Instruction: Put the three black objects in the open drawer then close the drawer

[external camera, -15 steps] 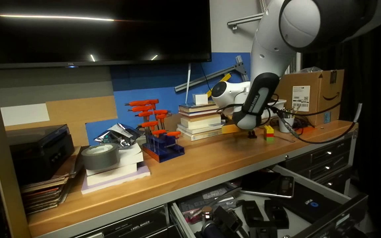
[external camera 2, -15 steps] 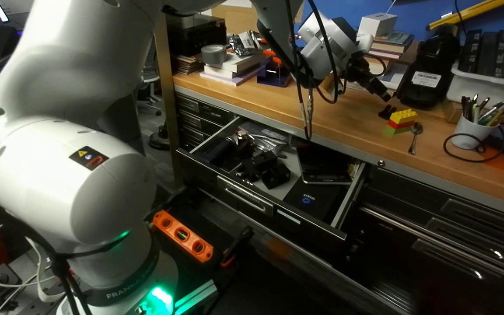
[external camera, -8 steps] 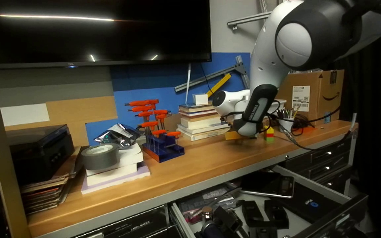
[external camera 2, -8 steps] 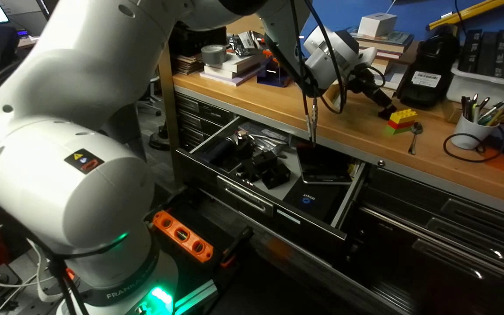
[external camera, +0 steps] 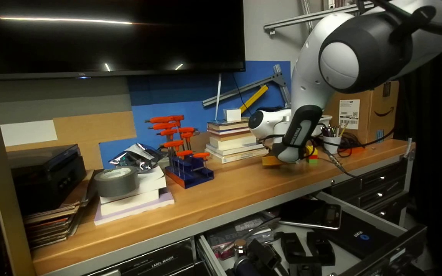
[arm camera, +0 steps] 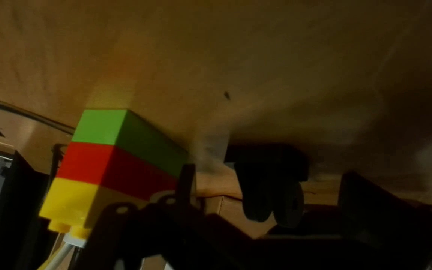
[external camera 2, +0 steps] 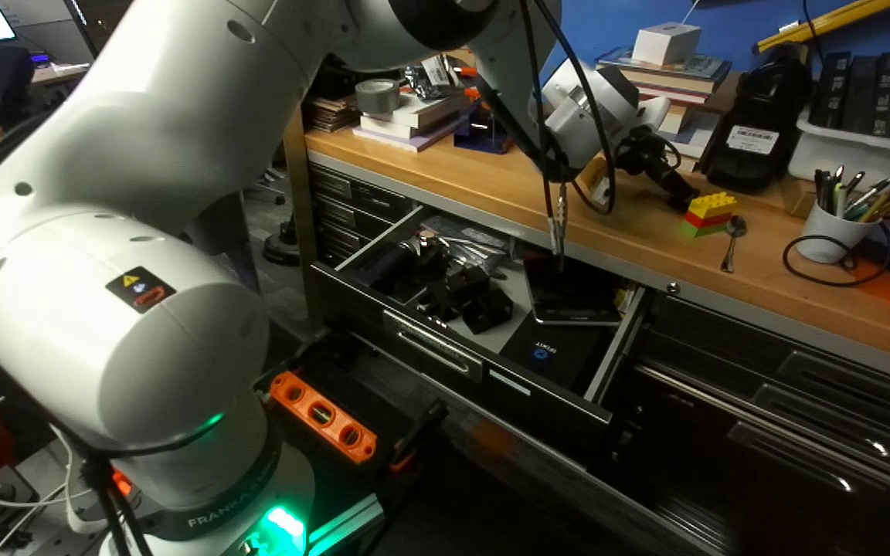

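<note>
A small black object with a flat base and two rounded lugs [arm camera: 268, 180] stands on the wooden table. My gripper [arm camera: 270, 185] is open, with one finger on each side of it and gaps on both sides. In an exterior view my gripper [external camera 2: 686, 198] is low at the table and mostly hides that object. In an exterior view the arm hides both. The wide drawer [external camera 2: 545, 401] is open; its side wall [external camera: 211, 257] also shows. Several black blocky pieces [external camera 2: 487, 310] lie in it, also seen as a black piece [external camera: 320, 247]; which are the task's objects I cannot tell.
A yellow, red and green toy brick stack [arm camera: 88, 161] stands right beside my gripper's finger; it shows too in an exterior view [external camera 2: 709, 215]. A spoon [external camera 2: 732, 239], pen cup [external camera 2: 835, 228], black case [external camera 2: 754, 131] and book stack [external camera: 232, 143] are around. A tablet [external camera 2: 568, 289] lies in the drawer.
My gripper has come down and forward to the table, and its fingers now stand around the black object beside the toy bricks. The drawer and its contents have not moved.
</note>
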